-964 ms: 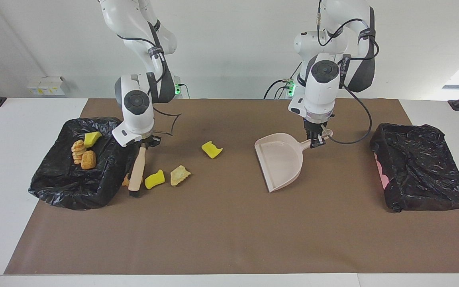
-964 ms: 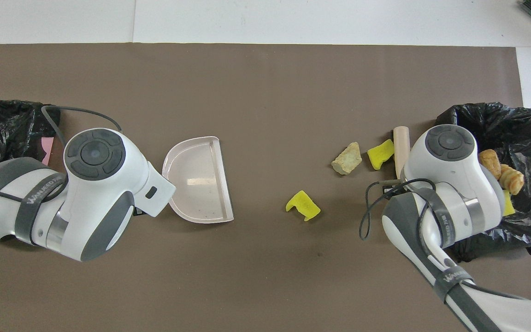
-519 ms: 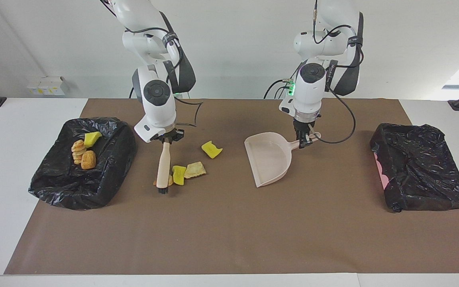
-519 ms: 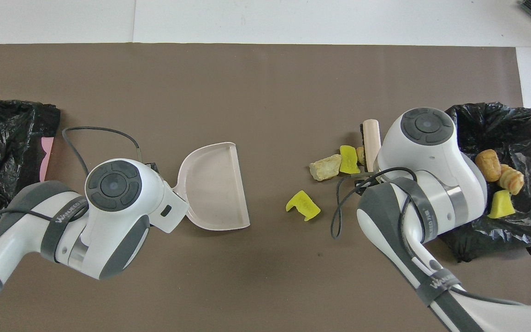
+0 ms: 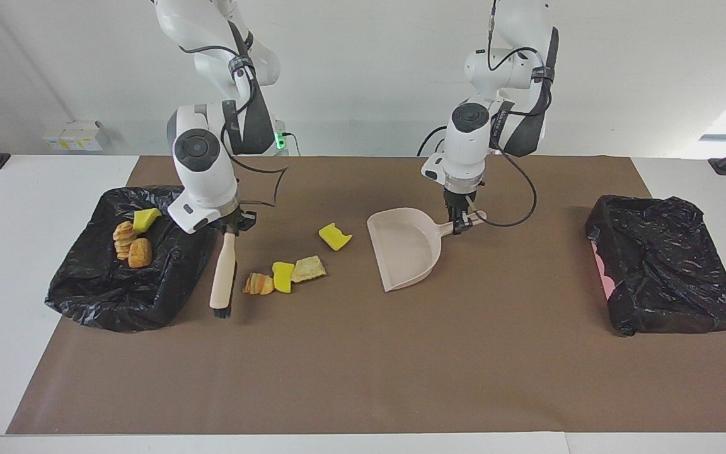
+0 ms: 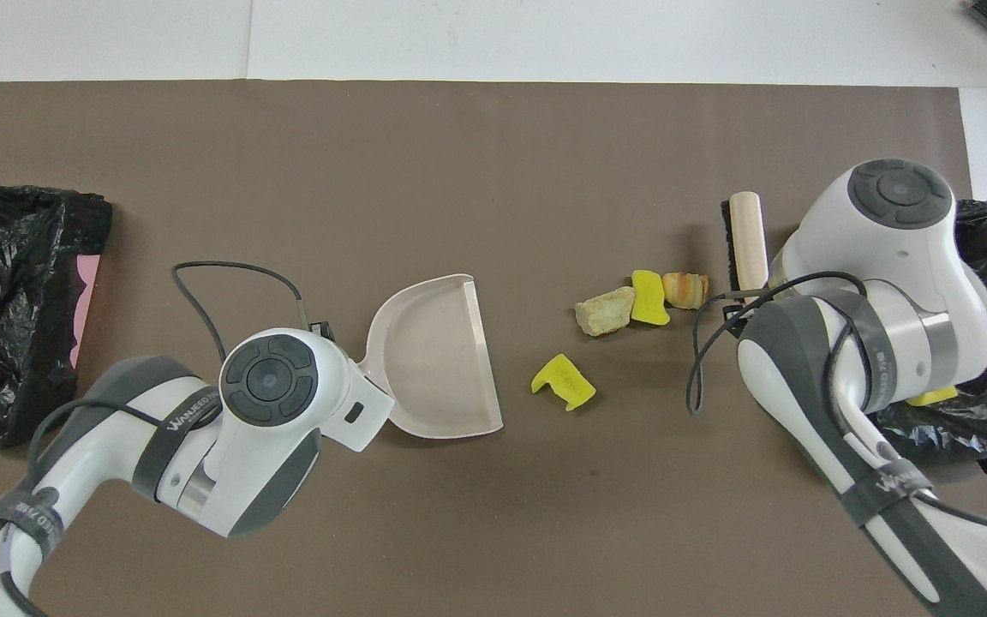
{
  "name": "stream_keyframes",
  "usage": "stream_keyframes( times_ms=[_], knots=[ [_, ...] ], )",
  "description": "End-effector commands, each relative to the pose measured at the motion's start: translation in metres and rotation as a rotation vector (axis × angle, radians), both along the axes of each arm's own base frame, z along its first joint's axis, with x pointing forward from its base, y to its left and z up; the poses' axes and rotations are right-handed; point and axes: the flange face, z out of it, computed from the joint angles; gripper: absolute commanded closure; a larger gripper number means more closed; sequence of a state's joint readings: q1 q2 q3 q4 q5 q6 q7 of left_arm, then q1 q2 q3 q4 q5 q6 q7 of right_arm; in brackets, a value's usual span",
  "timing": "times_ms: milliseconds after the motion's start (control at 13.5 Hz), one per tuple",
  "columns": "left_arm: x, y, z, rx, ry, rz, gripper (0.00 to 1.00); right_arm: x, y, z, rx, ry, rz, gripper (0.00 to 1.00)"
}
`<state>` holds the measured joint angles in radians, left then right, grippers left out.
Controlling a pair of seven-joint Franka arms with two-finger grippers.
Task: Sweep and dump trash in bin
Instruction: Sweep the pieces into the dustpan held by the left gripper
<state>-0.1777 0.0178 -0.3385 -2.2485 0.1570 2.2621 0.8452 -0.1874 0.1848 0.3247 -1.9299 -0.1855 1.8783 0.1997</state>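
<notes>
Three pieces of trash lie together on the brown mat: a golden-brown pastry bit, a yellow sponge chunk and a pale bread piece. Another yellow sponge lies alone, nearer to the robots. My right gripper is shut on the handle of a beige brush, whose bristles point down at the mat between the cluster and a black-lined bin. My left gripper is shut on the handle of the beige dustpan, whose mouth faces the trash.
The bin at the right arm's end holds two pastry pieces and a yellow sponge. A second black-lined bin sits at the left arm's end of the table. Brown mat stretches farther from the robots.
The brush pushed the trash pieces together toward the table's middle, then swung back beside the bin, uncovering the pastry bit. The dustpan has slid toward the trash.
</notes>
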Motion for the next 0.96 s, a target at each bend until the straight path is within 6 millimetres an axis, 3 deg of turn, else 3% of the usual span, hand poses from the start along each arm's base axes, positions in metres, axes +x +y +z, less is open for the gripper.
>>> stream_keyframes(
  times_ms=[0,74,148,222,371,519,593,667,741,890],
  knots=[
    [-0.009,0.000,-0.008,-0.007,0.007,0.011,1.00,-0.008,0.002,-0.033,0.002,-0.004,0.055,1.00],
    [-0.013,0.002,-0.010,0.002,0.015,0.034,1.00,-0.011,0.008,-0.040,0.006,0.006,0.073,1.00],
    [-0.015,0.004,-0.011,0.005,0.016,0.090,0.77,-0.011,0.014,-0.045,0.009,0.015,0.083,1.00],
    [-0.016,0.005,-0.012,0.010,0.020,0.115,0.45,-0.013,0.025,-0.051,0.014,0.026,0.099,1.00],
    [-0.018,0.006,-0.013,0.015,0.025,0.114,0.36,-0.022,0.065,-0.056,0.022,0.039,0.144,1.00],
    [-0.023,0.008,-0.015,0.021,0.029,0.113,0.36,-0.031,0.096,-0.056,0.042,0.048,0.144,1.00],
    [-0.024,0.009,-0.016,0.023,0.030,0.114,0.42,-0.036,0.114,-0.057,0.077,0.056,0.135,1.00],
    [-0.022,0.008,-0.014,0.020,0.026,0.114,0.60,-0.041,0.131,-0.060,0.098,0.066,0.131,1.00],
    [-0.020,0.006,-0.014,0.017,0.024,0.112,0.65,-0.046,0.152,-0.059,0.113,0.065,0.141,1.00],
    [-0.014,-0.002,-0.006,0.009,0.016,0.110,0.63,-0.056,0.192,-0.058,0.175,0.074,0.118,1.00]
  ],
)
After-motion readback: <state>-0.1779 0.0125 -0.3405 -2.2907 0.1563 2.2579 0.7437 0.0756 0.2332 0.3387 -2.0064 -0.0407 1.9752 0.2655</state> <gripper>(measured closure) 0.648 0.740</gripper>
